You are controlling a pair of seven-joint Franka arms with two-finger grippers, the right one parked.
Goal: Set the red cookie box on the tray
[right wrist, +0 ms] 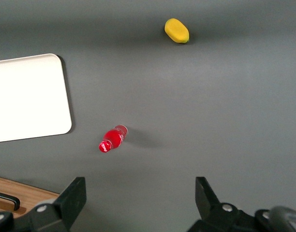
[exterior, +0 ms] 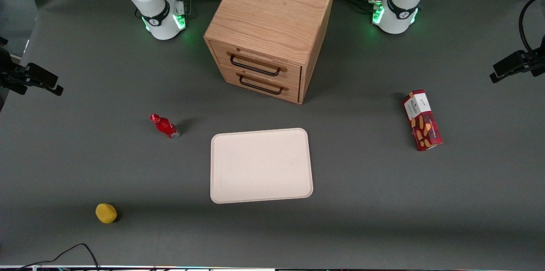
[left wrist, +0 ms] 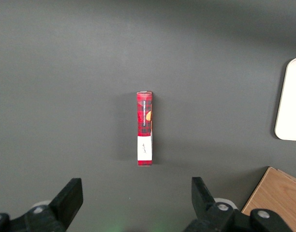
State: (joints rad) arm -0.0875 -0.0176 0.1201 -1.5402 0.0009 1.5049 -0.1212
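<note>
The red cookie box (exterior: 422, 119) stands on its long narrow side on the grey table, toward the working arm's end, apart from the tray. It is a long red carton with a white end panel and cookie pictures. From above, the left wrist view shows the red cookie box (left wrist: 144, 127) as a slim strip. My gripper (left wrist: 137, 195) hangs high above the table, open, with nothing between its fingers (left wrist: 70, 198) and the box a little ahead of the fingertips. The cream-white tray (exterior: 260, 165) lies flat at the table's middle; one edge of the tray (left wrist: 290, 99) shows in the wrist view.
A wooden two-drawer cabinet (exterior: 272, 28) stands farther from the front camera than the tray. A small red bottle (exterior: 165, 126) and a yellow object (exterior: 106, 213) lie toward the parked arm's end. Black grippers reach in at the table's sides.
</note>
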